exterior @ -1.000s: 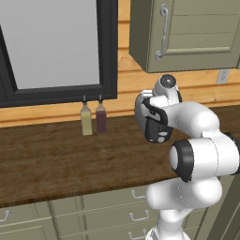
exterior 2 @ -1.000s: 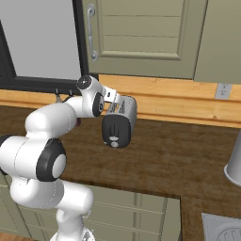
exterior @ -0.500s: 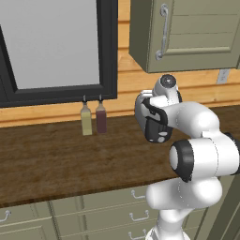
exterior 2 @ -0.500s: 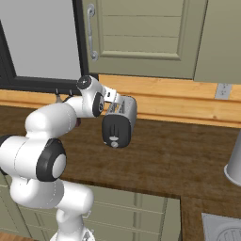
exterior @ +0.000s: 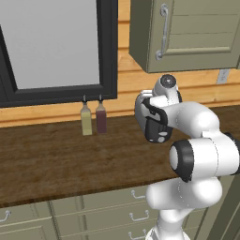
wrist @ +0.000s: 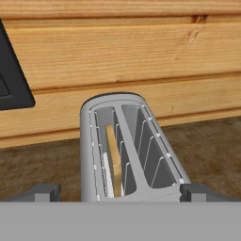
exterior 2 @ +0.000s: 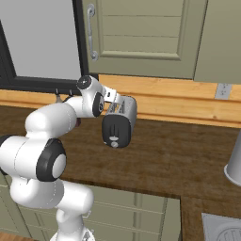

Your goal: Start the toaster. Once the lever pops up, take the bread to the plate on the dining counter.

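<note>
The silver-grey toaster (exterior 2: 123, 114) stands on the dark wood counter by the plank wall, its black end panel (exterior 2: 114, 132) towards the counter's front edge. It also shows behind my forearm as the toaster (exterior: 149, 114). In the hand view I look down into the toaster (wrist: 123, 148) from above. The bread (wrist: 113, 159), a thin tan slice, sits deep in its left slot. My gripper (exterior 2: 116, 99) hovers just over the toaster's top, open, with one fingertip (wrist: 45, 191) on each side of it and touching nothing. The plate and the dining counter are out of view.
Two slim bottles (exterior: 86, 120) (exterior: 101, 117) stand against the wall left of the toaster, under a black-framed window (exterior: 108, 51). Cabinets (exterior 2: 141, 33) hang above. A pale grey vessel (exterior 2: 234, 162) stands at the counter's right end. Drawers (exterior: 98, 211) run below.
</note>
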Controlling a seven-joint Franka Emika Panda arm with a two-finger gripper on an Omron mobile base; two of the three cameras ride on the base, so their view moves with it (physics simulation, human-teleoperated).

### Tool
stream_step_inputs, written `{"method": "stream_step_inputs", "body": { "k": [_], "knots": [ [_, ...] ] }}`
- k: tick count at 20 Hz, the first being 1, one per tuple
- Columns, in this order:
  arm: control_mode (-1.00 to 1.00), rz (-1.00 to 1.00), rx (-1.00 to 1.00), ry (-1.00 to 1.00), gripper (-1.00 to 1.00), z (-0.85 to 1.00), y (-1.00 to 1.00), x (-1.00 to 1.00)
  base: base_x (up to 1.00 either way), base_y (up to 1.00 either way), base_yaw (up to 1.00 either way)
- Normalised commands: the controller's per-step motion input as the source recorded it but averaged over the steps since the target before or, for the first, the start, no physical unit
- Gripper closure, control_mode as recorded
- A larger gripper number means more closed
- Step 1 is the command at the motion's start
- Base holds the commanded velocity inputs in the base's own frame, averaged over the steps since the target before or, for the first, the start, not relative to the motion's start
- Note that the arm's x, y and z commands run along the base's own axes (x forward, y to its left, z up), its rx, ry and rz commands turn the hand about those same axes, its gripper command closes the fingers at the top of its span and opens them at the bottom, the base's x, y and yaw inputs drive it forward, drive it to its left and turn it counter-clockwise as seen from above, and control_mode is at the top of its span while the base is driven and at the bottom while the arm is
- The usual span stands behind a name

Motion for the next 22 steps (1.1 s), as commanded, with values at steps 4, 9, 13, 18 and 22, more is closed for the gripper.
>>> {"method": "stream_step_inputs", "body": {
  "k": [4, 9, 13, 18, 22],
  "knots": [
    [-1.0, 0.0, 0.0, 0.0, -1.0, 0.0, 0.0, 0.0, 0.0, 0.0, 0.0],
    [-1.0, 0.0, 0.0, 0.0, -1.0, 0.0, 0.0, 0.0, 0.0, 0.0, 0.0],
    [-1.0, 0.0, 0.0, 0.0, -1.0, 0.0, 0.0, 0.0, 0.0, 0.0, 0.0],
    [-1.0, 0.0, 0.0, 0.0, -1.0, 0.0, 0.0, 0.0, 0.0, 0.0, 0.0],
    [-1.0, 0.0, 0.0, 0.0, -1.0, 0.0, 0.0, 0.0, 0.0, 0.0, 0.0]
  ]
}}
